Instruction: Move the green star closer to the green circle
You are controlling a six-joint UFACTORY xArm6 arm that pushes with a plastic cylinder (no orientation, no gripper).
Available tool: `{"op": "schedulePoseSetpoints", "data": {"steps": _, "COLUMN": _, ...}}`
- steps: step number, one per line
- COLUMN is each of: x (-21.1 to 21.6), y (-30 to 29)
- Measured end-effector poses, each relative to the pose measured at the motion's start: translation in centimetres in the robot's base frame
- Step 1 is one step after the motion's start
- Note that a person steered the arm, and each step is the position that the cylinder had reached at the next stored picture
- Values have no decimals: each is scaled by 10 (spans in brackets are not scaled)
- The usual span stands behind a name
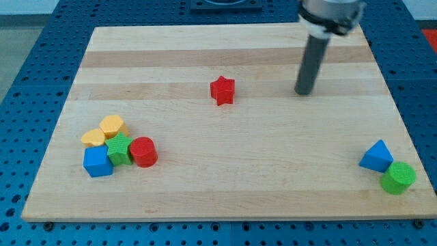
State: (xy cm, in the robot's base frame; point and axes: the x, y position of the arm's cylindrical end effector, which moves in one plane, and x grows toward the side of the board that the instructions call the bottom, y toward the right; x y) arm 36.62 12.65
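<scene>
The green star (120, 148) lies at the view's lower left, packed in a cluster with other blocks. The green circle (399, 178) lies at the view's lower right, near the board's edge and touching a blue triangle (377, 156). My tip (304, 92) rests on the board in the upper right part, far from both green blocks. It stands to the right of a red star (222, 90) and touches no block.
Around the green star sit a red circle (143, 152), a blue cube (97, 162), a yellow hexagon (113, 126) and a yellow block (93, 138). The wooden board (218, 198) lies on a blue perforated table.
</scene>
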Motion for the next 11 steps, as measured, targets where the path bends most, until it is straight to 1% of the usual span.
{"op": "schedulePoseSetpoints", "data": {"steps": 1, "x": -47, "y": -55}}
{"op": "schedulePoseSetpoints", "data": {"steps": 2, "x": -55, "y": -122}}
{"op": "schedulePoseSetpoints", "data": {"steps": 3, "x": -55, "y": -168}}
{"op": "schedulePoseSetpoints", "data": {"steps": 4, "x": -41, "y": -177}}
{"op": "schedulePoseSetpoints", "data": {"steps": 6, "x": -9, "y": -176}}
{"op": "schedulePoseSetpoints", "data": {"steps": 7, "x": 7, "y": -164}}
{"op": "schedulePoseSetpoints", "data": {"steps": 8, "x": 19, "y": -140}}
{"op": "schedulePoseSetpoints", "data": {"steps": 11, "x": 73, "y": -92}}
